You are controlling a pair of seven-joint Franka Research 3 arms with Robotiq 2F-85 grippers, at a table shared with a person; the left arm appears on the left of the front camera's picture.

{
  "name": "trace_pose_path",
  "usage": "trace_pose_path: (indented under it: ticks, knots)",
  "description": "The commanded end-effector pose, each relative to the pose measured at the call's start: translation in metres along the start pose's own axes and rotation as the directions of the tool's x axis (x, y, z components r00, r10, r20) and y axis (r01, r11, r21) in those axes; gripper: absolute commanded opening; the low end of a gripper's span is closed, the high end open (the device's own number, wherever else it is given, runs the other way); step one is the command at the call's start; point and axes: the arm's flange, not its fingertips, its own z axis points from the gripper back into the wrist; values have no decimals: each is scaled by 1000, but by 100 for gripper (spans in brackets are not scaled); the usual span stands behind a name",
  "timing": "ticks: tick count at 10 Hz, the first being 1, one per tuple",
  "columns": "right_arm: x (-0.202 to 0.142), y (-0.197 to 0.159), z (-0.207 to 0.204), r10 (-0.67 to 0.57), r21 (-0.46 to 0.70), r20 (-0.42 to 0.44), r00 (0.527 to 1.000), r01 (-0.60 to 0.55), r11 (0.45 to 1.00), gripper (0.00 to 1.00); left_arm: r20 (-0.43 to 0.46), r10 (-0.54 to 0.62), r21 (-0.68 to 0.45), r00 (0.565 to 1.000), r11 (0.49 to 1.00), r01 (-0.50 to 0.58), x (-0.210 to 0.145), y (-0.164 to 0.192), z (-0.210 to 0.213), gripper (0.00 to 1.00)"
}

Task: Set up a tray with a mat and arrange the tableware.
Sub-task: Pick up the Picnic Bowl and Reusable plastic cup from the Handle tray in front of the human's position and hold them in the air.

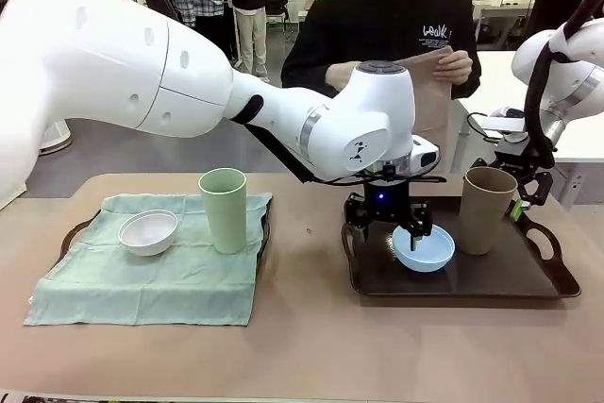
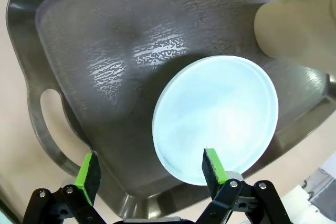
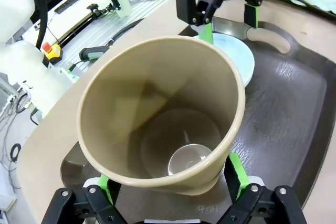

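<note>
On the right, a dark tray [image 1: 528, 280] carries a light blue bowl [image 1: 427, 250] and a tan-brown cup [image 1: 488, 209]. My left gripper [image 1: 389, 231] hangs open over the bowl's left rim. In the left wrist view one of its fingers [image 2: 214, 165] is inside the bowl [image 2: 215, 114] and the other is outside over the tray [image 2: 105, 40]. The right gripper [image 3: 170, 179] is open, its green pads on either side of the upright cup [image 3: 157, 114]. On the left, a second tray [image 1: 75, 233] holds a pale green mat [image 1: 151, 280], a white bowl [image 1: 148, 231] and a pale green cup [image 1: 224, 209].
A person in black stands at the far side, both hands holding up a brown sheet [image 1: 429, 82]. My left arm [image 1: 283, 110] stretches across the table above the left tray. Bare tabletop [image 1: 302, 346] runs along the front edge.
</note>
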Motion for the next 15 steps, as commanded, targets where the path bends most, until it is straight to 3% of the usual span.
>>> trace_pose_path:
  ticks: [1,3,10,11,12,13,15]
  knots:
    - [7,6,-13,45,1,-13,999,-45,999,100,24,6,-11,1000,1000,-6,5,-2,-2,100]
    - [7,0,-18,20,-47,14,1000,-19,999,100,24,7,-18,1000,1000,-7,5,1,-5,100]
    - [15,-5,-34,46,28,45,998,-47,998,100,39,23,-37,999,999,-21,9,4,-9,100]
    - [14,-5,-35,68,35,44,997,-69,997,61,48,18,-48,999,999,-16,9,4,-10,45]
    - [14,-5,-35,67,38,44,997,-69,997,42,54,12,-55,998,998,-9,10,3,-11,44]
    - [13,-5,-35,68,39,43,997,-69,997,3,58,13,-60,998,998,-10,10,4,-11,0]
    - [11,-5,-35,74,44,43,996,-75,996,0,60,17,-65,998,998,-13,10,3,-11,0]
